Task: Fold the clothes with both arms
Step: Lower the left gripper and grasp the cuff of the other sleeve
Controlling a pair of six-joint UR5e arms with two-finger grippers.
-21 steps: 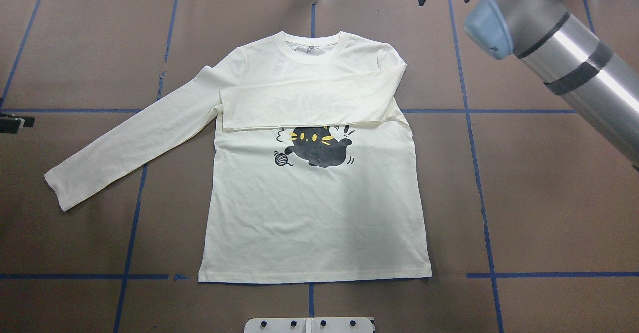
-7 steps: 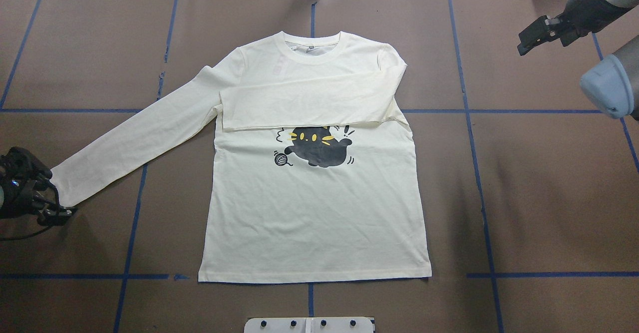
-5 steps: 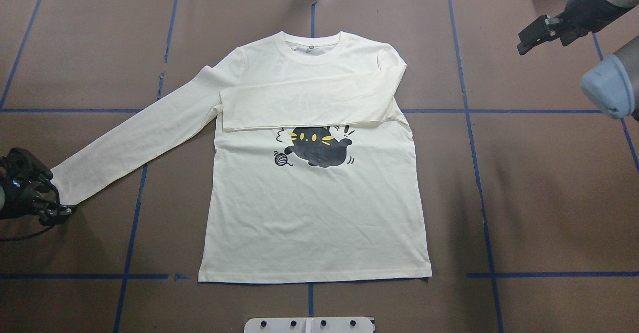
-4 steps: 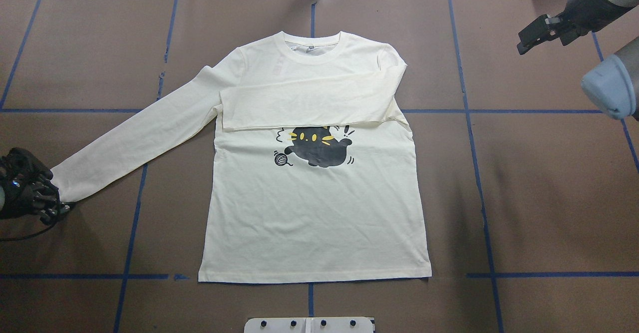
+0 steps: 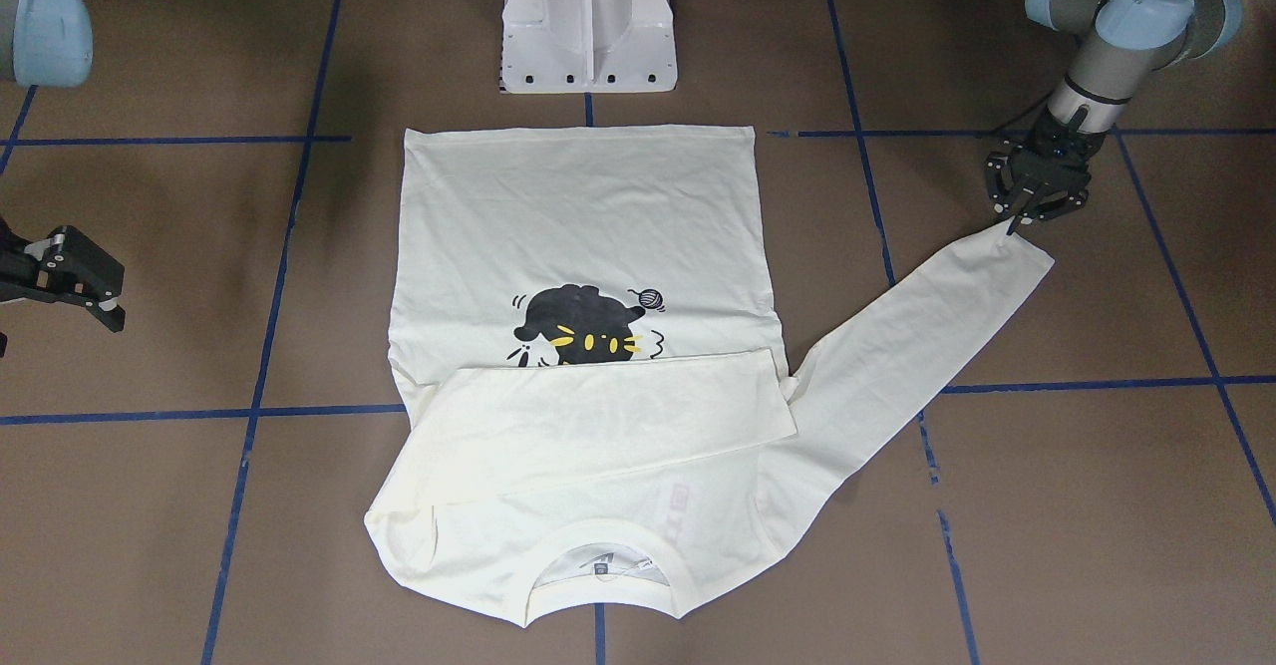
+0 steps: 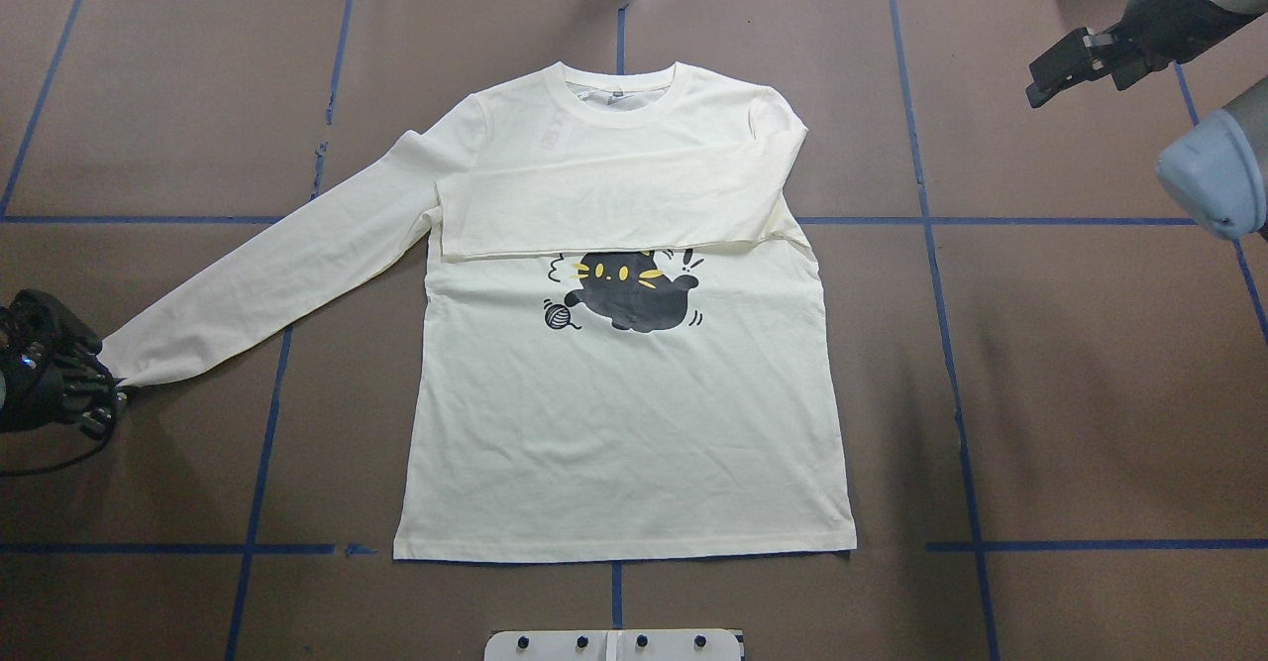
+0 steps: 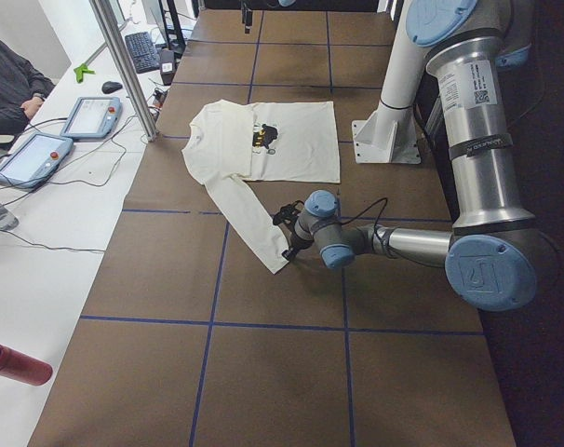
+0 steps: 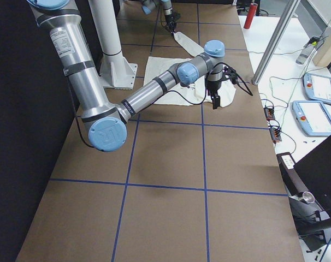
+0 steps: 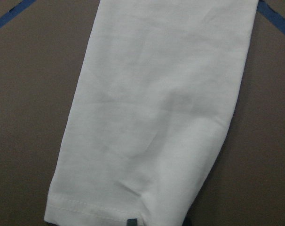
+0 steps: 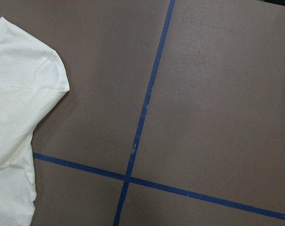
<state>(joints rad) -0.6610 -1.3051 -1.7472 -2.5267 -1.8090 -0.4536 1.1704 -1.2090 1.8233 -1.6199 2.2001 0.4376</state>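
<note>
Cream long-sleeved T-shirt with black cat print (image 6: 634, 423) lies flat at the brown desk's (image 6: 1090, 393) centre. Left fingers (image 5: 1015, 218) pinch only a cuff corner (image 9: 133, 207), which could slip on lifting; right fingers are spread wide open.

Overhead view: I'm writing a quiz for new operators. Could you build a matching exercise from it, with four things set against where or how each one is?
Things:
1. Outstretched sleeve
2. Folded sleeve
3. Cat print
4. Right gripper

States:
A. Over bare table, clear of the shirt
B. Laid across the shirt's upper front
C. Cuff pinched in the left gripper
D. Black, just below a fold edge

Pairs: 1-C, 2-B, 3-D, 4-A.
</note>
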